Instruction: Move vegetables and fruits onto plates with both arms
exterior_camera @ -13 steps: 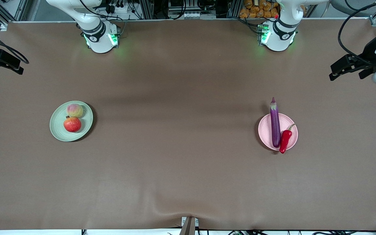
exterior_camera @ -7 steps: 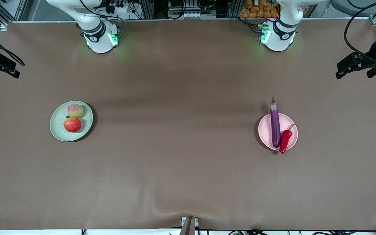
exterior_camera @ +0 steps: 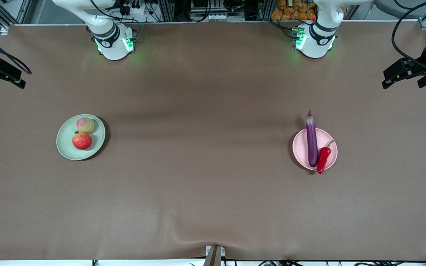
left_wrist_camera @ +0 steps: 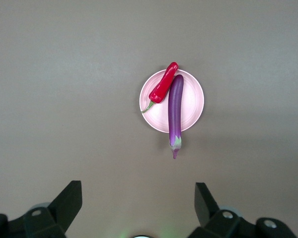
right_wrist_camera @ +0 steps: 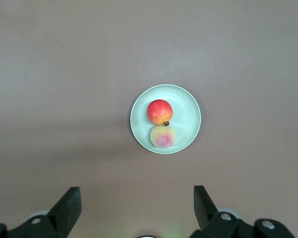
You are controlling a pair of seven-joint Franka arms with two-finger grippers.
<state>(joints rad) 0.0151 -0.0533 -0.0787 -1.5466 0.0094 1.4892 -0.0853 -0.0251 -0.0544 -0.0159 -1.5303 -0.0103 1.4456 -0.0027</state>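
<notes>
A peach point(exterior_camera: 84, 125) and a red pomegranate-like fruit point(exterior_camera: 82, 140) lie on the pale green plate point(exterior_camera: 65, 144) toward the right arm's end of the table. The purple eggplant point(exterior_camera: 311, 138) and red chili point(exterior_camera: 323, 159) rest on the pink plate point(exterior_camera: 300, 148) toward the left arm's end; the eggplant's stem end overhangs the rim. My left gripper point(exterior_camera: 401, 78) hangs high and open, with the pink plate point(left_wrist_camera: 192, 99), eggplant point(left_wrist_camera: 175, 109) and chili point(left_wrist_camera: 164, 85) far below its fingers. My right gripper point(exterior_camera: 2, 75) is likewise high and open point(right_wrist_camera: 137, 201) above the green plate point(right_wrist_camera: 187, 114), fruit point(right_wrist_camera: 159, 111) and peach point(right_wrist_camera: 163, 137).
A brown cloth point(exterior_camera: 205, 147) covers the whole table, with a slight wrinkle at the edge nearest the front camera. The two arm bases point(exterior_camera: 115, 44) point(exterior_camera: 314, 40) glow green along the edge farthest from that camera. Cables and clutter lie past that edge.
My left gripper has drifted a little outward toward its own end of the table. The plates and the food on them have not moved.
</notes>
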